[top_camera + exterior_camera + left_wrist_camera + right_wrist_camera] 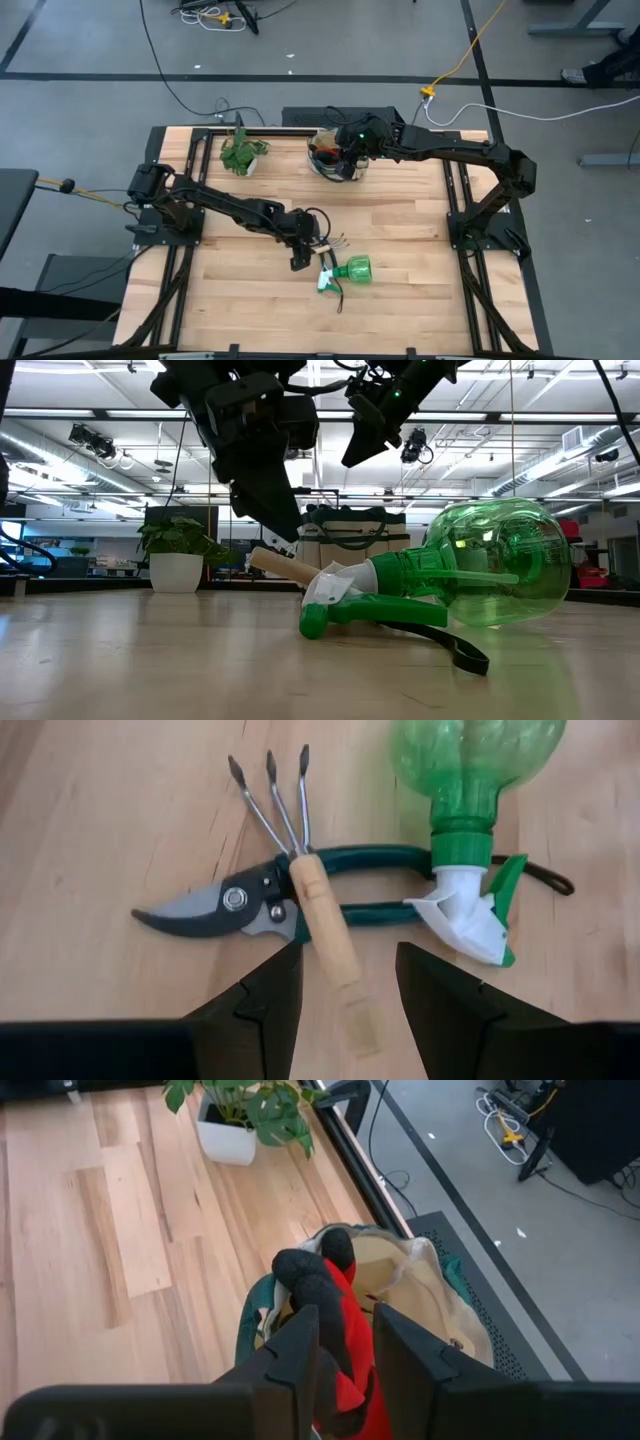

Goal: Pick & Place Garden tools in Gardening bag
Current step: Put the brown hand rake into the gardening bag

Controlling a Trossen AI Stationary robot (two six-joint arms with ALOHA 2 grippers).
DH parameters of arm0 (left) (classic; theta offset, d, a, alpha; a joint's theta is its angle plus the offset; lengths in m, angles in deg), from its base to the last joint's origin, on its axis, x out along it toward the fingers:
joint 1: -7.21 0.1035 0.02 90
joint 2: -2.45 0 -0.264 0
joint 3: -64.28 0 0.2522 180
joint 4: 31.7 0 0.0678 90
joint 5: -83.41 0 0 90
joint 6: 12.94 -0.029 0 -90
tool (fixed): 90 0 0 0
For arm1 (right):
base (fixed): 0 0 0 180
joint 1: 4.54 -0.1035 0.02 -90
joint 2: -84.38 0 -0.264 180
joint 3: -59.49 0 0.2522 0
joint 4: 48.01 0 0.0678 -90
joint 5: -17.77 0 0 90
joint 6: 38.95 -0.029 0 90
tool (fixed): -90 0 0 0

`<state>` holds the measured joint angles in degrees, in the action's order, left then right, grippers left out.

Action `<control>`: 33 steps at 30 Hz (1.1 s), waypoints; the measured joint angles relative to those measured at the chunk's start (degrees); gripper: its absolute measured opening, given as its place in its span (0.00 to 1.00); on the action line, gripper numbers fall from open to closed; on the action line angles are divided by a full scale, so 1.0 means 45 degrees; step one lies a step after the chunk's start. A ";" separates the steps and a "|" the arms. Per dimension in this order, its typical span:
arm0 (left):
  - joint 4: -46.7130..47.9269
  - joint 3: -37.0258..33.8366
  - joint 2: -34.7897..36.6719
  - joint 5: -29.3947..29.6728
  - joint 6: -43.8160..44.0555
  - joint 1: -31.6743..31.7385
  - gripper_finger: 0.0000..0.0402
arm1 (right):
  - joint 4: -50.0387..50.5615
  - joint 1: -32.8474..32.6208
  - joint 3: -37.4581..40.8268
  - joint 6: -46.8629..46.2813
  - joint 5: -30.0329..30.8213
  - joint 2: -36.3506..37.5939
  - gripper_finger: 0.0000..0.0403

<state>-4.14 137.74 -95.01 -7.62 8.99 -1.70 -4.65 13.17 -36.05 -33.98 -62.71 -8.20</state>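
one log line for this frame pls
left gripper: open, over rake handle | rake on shears, by bottle | right gripper: empty, over bag

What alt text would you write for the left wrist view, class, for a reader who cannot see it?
The left gripper hovers open over a wooden-handled hand rake lying across green-handled pruning shears on the wooden table. A green spray bottle lies beside them, its white trigger against the shears' handles.

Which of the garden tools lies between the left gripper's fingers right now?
The wooden-handled hand rake: its handle runs between the open left gripper, crossing the pruning shears.
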 joint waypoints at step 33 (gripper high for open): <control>0.0305 0.0000 -0.1090 0.0217 -0.0005 -0.0241 0.42 | -0.0053 0.0000 0.0000 -0.0004 -0.0015 0.0000 0.24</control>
<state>-2.76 137.74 -99.91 -6.64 8.97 -2.79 -4.88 13.17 -36.05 -33.99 -62.77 -8.20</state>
